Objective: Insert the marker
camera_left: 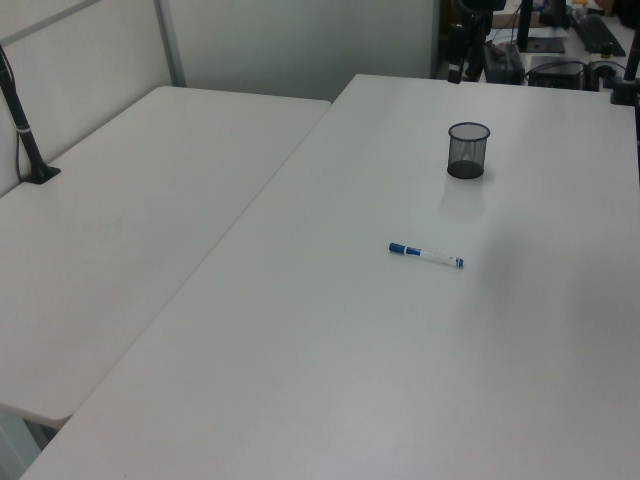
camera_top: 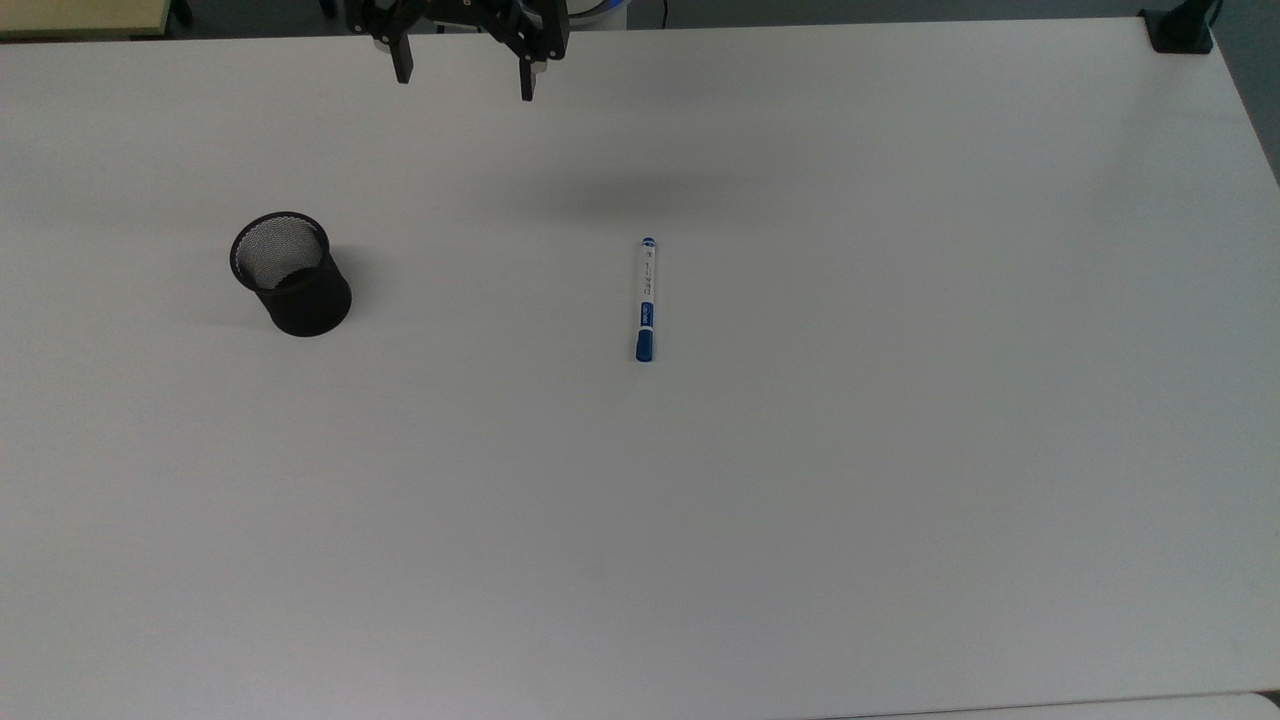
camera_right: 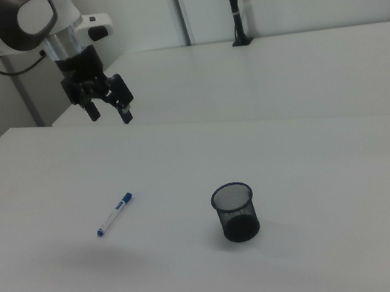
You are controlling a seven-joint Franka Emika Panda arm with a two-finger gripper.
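The marker (camera_top: 646, 298), white with a blue cap, lies flat on the white table (camera_top: 800, 500) near its middle; it also shows as the marker (camera_left: 425, 255) and the marker (camera_right: 115, 213). A black mesh cup (camera_top: 290, 272) stands upright to the top view's left of it, seen too as the cup (camera_left: 468, 150) and the cup (camera_right: 235, 211). My gripper (camera_top: 465, 85) hangs open high over the table's far edge, well away from both, with nothing between its fingers; the right view has the gripper (camera_right: 108, 112) above and behind the marker.
A second white table (camera_left: 130, 230) adjoins on the left view's left. A black clamp post (camera_left: 25, 130) stands on it. Another black mount (camera_top: 1180, 30) sits at the top view's far right corner.
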